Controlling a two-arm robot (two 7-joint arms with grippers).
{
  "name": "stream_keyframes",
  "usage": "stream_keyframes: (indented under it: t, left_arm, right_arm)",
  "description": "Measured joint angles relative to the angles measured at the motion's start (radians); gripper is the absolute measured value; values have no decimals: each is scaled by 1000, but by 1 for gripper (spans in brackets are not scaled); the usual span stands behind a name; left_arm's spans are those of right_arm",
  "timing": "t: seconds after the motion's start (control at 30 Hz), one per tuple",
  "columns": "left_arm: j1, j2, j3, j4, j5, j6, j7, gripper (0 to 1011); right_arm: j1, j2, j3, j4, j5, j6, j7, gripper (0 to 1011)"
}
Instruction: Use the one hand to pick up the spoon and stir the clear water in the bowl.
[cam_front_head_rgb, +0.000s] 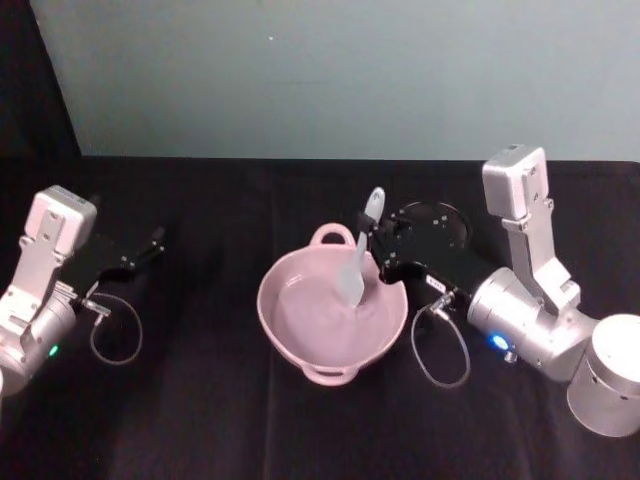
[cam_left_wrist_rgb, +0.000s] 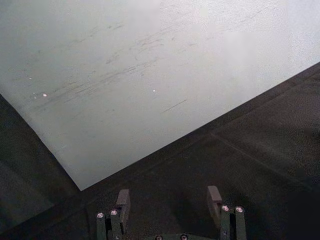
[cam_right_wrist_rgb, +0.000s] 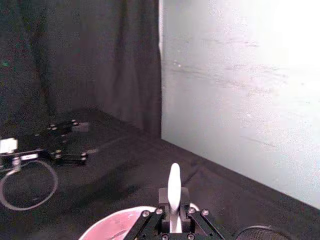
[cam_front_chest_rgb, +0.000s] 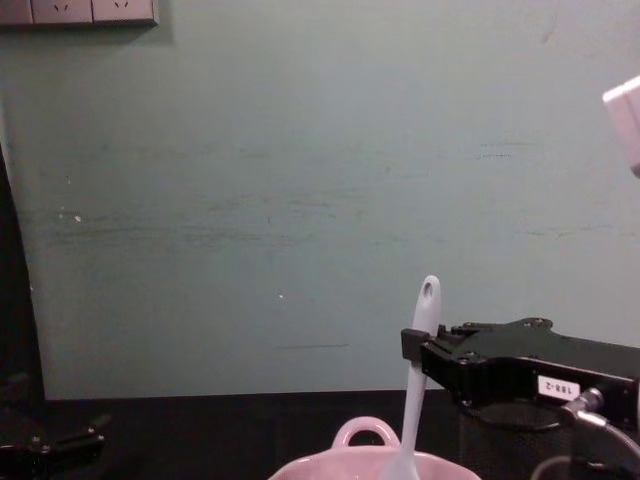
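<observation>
On the left, we see the left gripper (cam_front_head_rgb: 148, 250) low by the black table (cam_front_head_rgb: 200, 420), well apart from everything else. Its two fingers (cam_left_wrist_rgb: 123, 201) stand wide apart with nothing between them. One grey cable loop (cam_front_head_rgb: 115, 335) curls just beside it.

Near the middle of the table stands one pink bowl (cam_front_head_rgb: 270, 300). It has two small loop handles on its rim, one on the far side and one on the near side. We cannot tell whether it holds water.

One white spoon (cam_front_head_rgb: 362, 250) stands tilted in the bowl. Its flat head is down inside, toward the bowl's right part, and its handle tip with the oval hole points up.

Just right of the bowl, the right gripper (cam_front_head_rgb: 378, 252) reaches in from the right. Its two fingers (cam_right_wrist_rgb: 183, 196) are drawn in narrow, pinching the spoon's handle about midway. A second cable loop (cam_front_head_rgb: 440, 350) curls beside that arm. Behind the right gripper stands one black mesh cup (cam_front_head_rgb: 445, 222), partly hidden by it.
</observation>
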Motion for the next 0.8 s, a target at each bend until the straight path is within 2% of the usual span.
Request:
stream_keyframes:
  t: [0.27,0.5,0.67,0.8]
  left_arm:
    - [0,0,0,0,0,0,0,1011]
    - [0,0,0,0,0,0,0,1011]
    - [0,0,0,0,0,0,0,1011]
    - [0,0,0,0,0,0,0,1011]
  right_arm:
    - [-38,25,-1,-61,29,41,47,111]
    - [-47,43,-25,-89,66,77,91,111]
    - [-26,34,-50,-75,84,83,100,111]
    - [3,9,-71,-40,81,59,96,111]
